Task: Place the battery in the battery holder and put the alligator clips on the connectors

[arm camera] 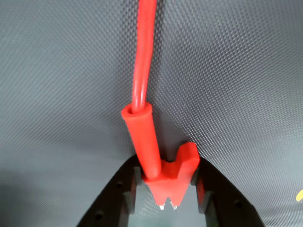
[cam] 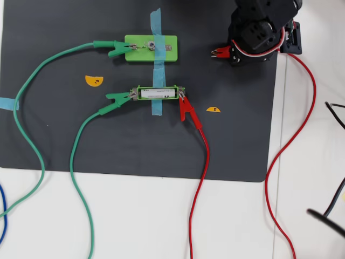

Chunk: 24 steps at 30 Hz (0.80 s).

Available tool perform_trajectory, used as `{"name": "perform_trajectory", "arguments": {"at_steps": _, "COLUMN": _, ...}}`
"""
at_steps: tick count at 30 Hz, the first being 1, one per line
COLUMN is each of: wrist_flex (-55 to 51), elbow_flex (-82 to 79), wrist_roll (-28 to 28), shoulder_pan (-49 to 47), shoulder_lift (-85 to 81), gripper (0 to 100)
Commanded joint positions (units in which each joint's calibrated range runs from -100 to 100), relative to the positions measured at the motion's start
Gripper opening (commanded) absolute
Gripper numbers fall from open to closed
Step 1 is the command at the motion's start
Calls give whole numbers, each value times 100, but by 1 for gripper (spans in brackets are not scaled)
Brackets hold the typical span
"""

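Desk [cam: 161, 216]: white, mostly covered by a dark mat [cam: 64, 135] reaching toward its far edge.
Arm [cam: 261, 29]: black, at the mat's far right corner in the overhead view.
Hand [arm camera: 166, 182]: narrowly parted, both black fingers [arm camera: 127, 187] pressed against a red clip [arm camera: 168, 177]; metal tips of that clip pointing at the lower edge of the wrist view, red wire [arm camera: 144, 52] running up over the mat.
Same red clip from overhead [cam: 220, 52]: just left of the arm, apart from the green block.
Green block [cam: 151, 48]: near the mat's far edge, under blue tape [cam: 155, 32]; green clip [cam: 116, 49] on its left end.
Battery holder [cam: 158, 93]: mid-mat, taped down.
Battery [cam: 157, 93]: lying inside the holder.
Holder's connectors [cam: 132, 94]: green clip [cam: 116, 98] on the left tab, second red clip [cam: 186, 108] at the right tab.
Yellow markers [cam: 94, 80]: two half-discs on the mat, beside the holder.
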<state>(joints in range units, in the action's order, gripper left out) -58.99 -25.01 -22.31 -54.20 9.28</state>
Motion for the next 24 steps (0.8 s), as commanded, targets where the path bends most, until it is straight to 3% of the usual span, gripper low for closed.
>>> {"name": "perform_trajectory", "arguments": {"at_steps": 1, "wrist_flex": -19, "elbow_flex": 54, "wrist_roll": 66, "shoulder_pan": 94, "shoulder_lift": 3, "gripper": 1}}
{"name": "perform_trajectory", "arguments": {"at_steps": 11, "wrist_flex": -311, "elbow_flex": -16, "wrist_roll": 92, "shoulder_pan": 276, "shoulder_lift": -533, "gripper": 1}}
{"name": "perform_trajectory", "arguments": {"at_steps": 17, "wrist_flex": -638, "elbow_flex": -60, "wrist_roll": 405, "shoulder_pan": 670, "shoulder_lift": -1298, "gripper": 1}}
{"name": "perform_trajectory", "arguments": {"at_steps": 24, "wrist_flex": -560, "elbow_flex": -201, "wrist_roll": 405, "shoulder_pan": 1185, "shoulder_lift": -1426, "gripper": 1}}
